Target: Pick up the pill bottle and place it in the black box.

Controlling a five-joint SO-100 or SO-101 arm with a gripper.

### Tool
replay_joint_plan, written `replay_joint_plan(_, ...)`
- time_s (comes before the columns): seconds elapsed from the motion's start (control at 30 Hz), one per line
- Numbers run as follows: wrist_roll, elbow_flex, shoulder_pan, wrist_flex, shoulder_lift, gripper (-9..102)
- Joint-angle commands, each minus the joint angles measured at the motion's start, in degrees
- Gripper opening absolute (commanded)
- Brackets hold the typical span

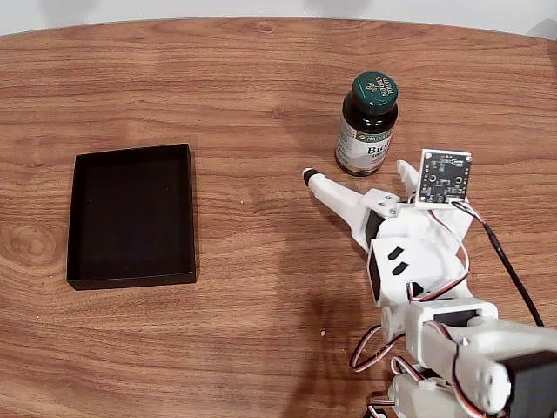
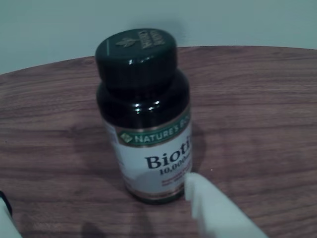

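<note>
Your pill bottle [image 1: 366,124], amber with green leaf-logo cap and white label, stands upright on the wooden bench [image 1: 261,87], far right. Your fingers [image 1: 359,173] are spread apart just before it, holding nothing. The black box [image 1: 130,216] sits well left, path clear.

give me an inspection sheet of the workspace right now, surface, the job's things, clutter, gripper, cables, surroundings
Surface: wooden table, bare wood grain, a tiny pale speck near the arm.
Job's things: pill bottle upright on the table, cap on; black box apart from it to the left in the fixed view, nothing seen inside.
Clutter: nothing seen.
Gripper: gripper open, just short of the bottle's base, not touching it.
Cables: red, white and black wires looped along the arm; black cable off the wrist board.
Surroundings: pale wall behind the table.
</note>
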Motion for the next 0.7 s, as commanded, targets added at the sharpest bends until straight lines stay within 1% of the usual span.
replay_joint_plan(0.0,-0.7,-6.77,0.79,-2.2,-2.81,45)
replay_joint_plan(0.1,-0.88,-10.28,1.76,-0.62,-5.89,45)
replay_joint_plan(0.43,-1.93,-21.18,2.9,0.26,-16.35,45)
replay_joint_plan(0.67,-1.85,-25.14,2.99,-0.7,-22.5,45)
